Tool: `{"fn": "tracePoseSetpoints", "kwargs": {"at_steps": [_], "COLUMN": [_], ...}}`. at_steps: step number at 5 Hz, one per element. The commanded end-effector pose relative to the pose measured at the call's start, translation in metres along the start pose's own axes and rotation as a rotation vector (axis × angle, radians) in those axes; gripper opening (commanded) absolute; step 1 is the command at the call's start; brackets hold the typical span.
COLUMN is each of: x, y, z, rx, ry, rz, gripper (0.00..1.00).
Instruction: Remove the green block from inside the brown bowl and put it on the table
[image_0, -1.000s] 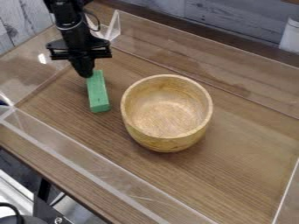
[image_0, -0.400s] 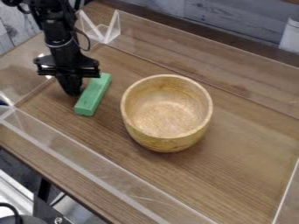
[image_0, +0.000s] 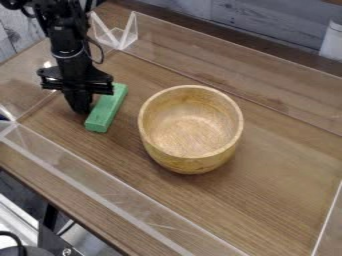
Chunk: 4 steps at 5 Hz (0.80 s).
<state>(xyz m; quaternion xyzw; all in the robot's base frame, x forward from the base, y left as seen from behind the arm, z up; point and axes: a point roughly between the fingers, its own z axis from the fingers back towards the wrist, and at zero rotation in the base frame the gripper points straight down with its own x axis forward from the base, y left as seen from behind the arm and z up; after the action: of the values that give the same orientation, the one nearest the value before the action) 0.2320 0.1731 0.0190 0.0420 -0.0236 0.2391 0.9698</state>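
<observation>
The green block (image_0: 106, 108) lies flat on the table (image_0: 267, 180), a short way left of the brown bowl (image_0: 191, 127), which is empty inside. My gripper (image_0: 82, 100) hangs straight down at the block's left side, its dark fingers together at the tabletop. Whether the fingertips touch the block's left edge I cannot tell. Nothing sits between the fingers.
Low clear acrylic walls (image_0: 80, 165) border the tabletop at the front and left. A clear angled piece (image_0: 123, 35) stands at the back left behind the arm. Open wood surface stretches right of and in front of the bowl.
The gripper moved left and down, from above the block's top end to its left side. The block has turned, its lower end swinging left, and now lies slanted.
</observation>
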Motion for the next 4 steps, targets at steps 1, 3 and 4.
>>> {"fn": "tracePoseSetpoints", "kwargs": {"at_steps": [1,3,4], "x": [-0.005,-0.012,-0.015], "y": [0.000,0.000,-0.001], "z": [0.004,0.005,0.006], "rx": [0.018,0.040,0.047], "ry": [-0.001,0.019,0.031], "rz": [-0.020,-0.042,-0.054], "gripper": [0.00,0.00,0.00]}}
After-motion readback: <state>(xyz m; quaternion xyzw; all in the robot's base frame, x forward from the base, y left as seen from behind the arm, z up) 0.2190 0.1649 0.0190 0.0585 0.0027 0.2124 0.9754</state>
